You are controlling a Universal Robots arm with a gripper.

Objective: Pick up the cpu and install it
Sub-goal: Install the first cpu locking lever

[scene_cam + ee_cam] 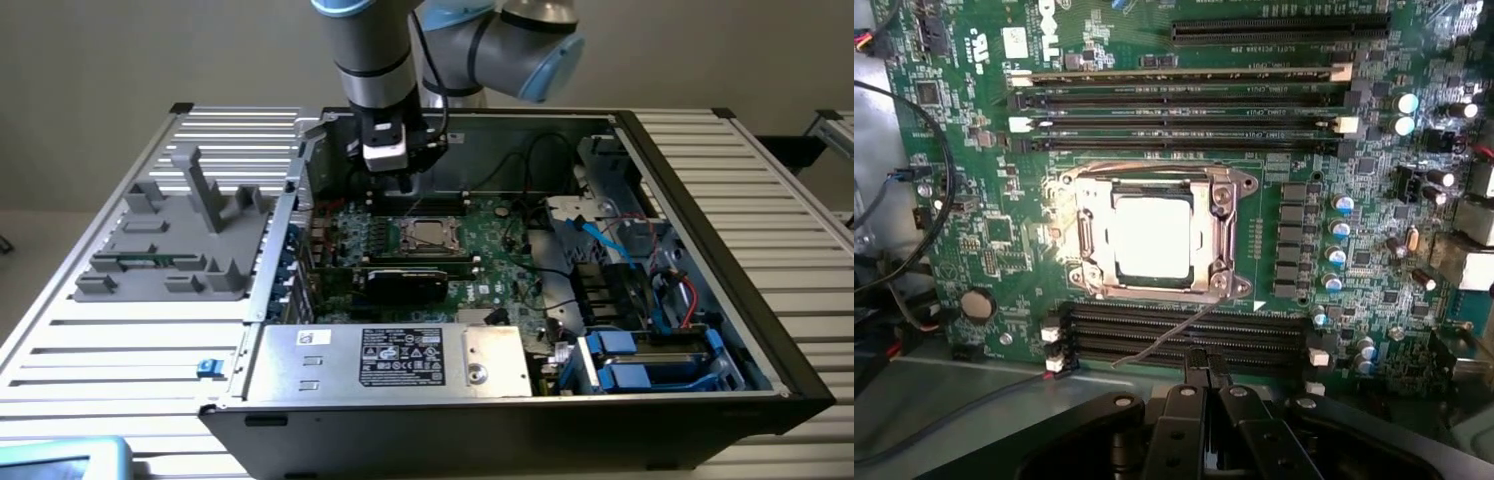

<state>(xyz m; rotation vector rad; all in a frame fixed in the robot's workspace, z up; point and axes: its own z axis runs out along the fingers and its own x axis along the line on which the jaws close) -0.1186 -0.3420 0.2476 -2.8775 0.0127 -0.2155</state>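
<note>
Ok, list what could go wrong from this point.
1. The shut hand hangs close over the slots beside the socket; dropping lower could scrape them.
2. The thin lever juts from the socket toward the hand and could snag.
3. The cpu lies in the socket; whether it sits flat cannot be told, so pressing might damage it.

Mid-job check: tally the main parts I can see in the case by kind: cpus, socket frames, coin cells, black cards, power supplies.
cpu: 1
socket frame: 1
coin cell: 1
black card: 1
power supply: 1
Total: 5
</note>
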